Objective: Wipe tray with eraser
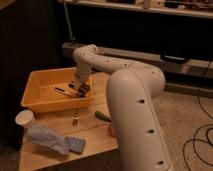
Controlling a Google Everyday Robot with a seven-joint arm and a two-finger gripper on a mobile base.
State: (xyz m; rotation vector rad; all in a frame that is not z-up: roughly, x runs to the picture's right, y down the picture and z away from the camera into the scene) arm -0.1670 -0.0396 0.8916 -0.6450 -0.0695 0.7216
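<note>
Where it dips into the tray [50, 103] at centre left, the gripper [80, 87] has its jaws pressed together, seemingly pinching the eraser [84, 91].

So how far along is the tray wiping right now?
Done: the claw is shut on the eraser and lowered into the tray. In hand: the eraser looks down on the tray floor, beside a marker pen. Left: sweeping the open floor; how much is already wiped cannot be told.
</note>
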